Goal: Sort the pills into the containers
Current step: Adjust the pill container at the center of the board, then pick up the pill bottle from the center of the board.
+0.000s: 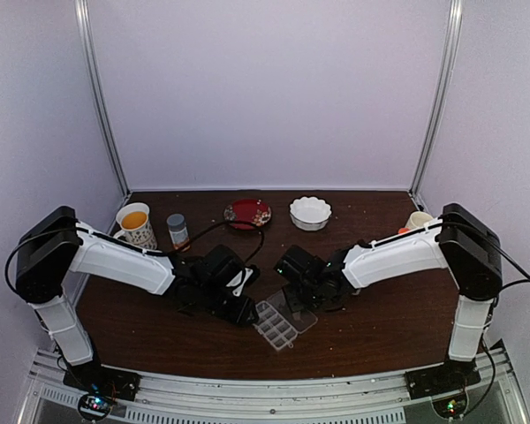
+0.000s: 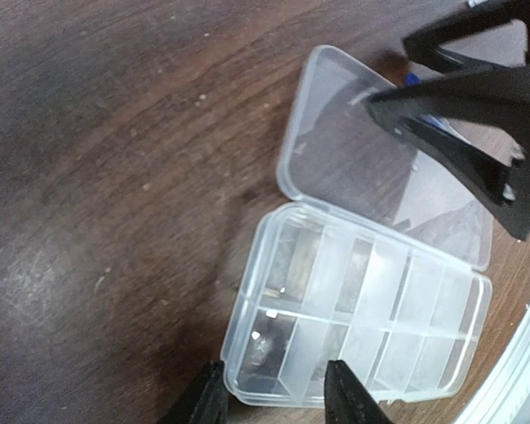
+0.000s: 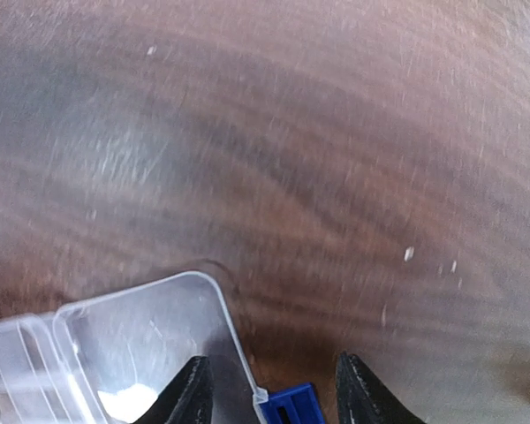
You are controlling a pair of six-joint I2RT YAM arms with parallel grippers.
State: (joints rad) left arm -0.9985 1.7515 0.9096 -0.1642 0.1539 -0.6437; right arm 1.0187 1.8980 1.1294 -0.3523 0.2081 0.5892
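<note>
The pill box point(image 1: 276, 331) lies on the table point(image 1: 380, 318) near the front edge, about midway between the 2 arms. It is open, and its clear lid point(image 2: 353, 150) is folded back flat on the wood on the far side. Its 2 rows of cells point(image 2: 362, 309) look empty from where I stand. There are a few small glints inside, but I would not call any of them pills.

The left gripper point(image 2: 272, 389) hangs over the near corner of the box. Its jaws are a narrow gap apart and I see nothing pinched between them. The right gripper point(image 3: 274, 367) hovers low over the far corner of the lid with its jaws at a middling spread. A small blue piece point(image 3: 291, 408) shows between them. It seems to touch neither finger, and I cannot tell what it is.

A few pale specks point(image 3: 409, 253) are scattered on the wood around the box. They may be stray pills or only crumbs.

Along the back of the table stand a mug point(image 1: 134, 225), a bottle point(image 1: 177, 230), a red plate point(image 1: 247, 213) and a white bowl point(image 1: 310, 213), all well apart from the box.

My guess is the job has barely begun. The box is open and ready, but no cell is plainly filled, so nearly all the sorting is left.
</note>
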